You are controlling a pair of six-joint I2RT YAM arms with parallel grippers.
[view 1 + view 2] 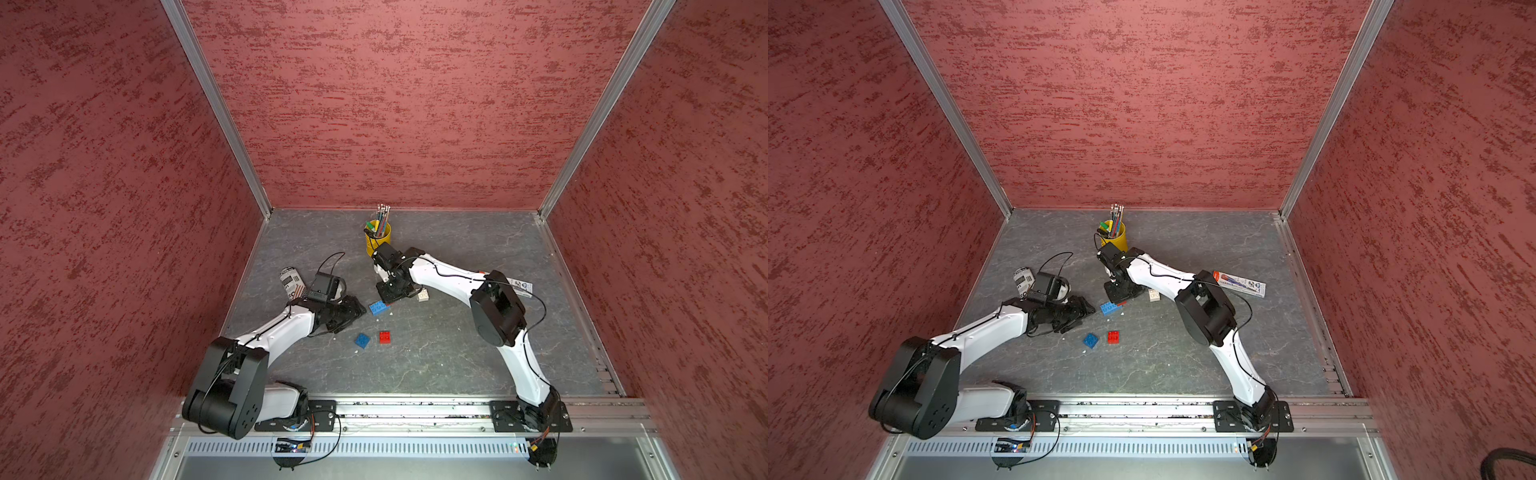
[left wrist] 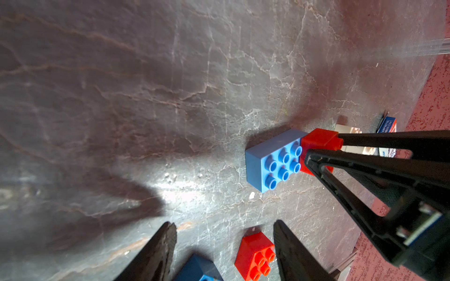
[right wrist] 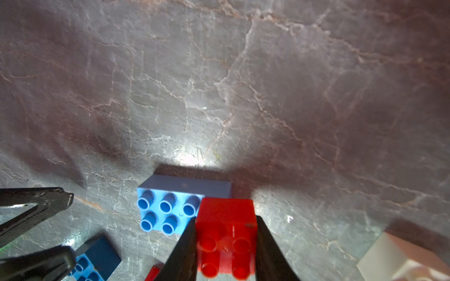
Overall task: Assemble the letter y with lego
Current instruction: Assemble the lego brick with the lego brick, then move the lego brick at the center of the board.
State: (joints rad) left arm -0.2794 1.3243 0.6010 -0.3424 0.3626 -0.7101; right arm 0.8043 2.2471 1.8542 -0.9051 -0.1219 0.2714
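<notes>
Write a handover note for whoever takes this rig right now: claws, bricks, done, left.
Right claw: shut on a red brick, held at one end of the long blue brick; whether it is seated, cannot tell.
Left claw: open, empty, close beside the long blue brick.
Loose on the table: blue square brick, second red brick, white brick; no other white one in view.
Done: at most that first joint.
Left: the rest of the Y.
</notes>
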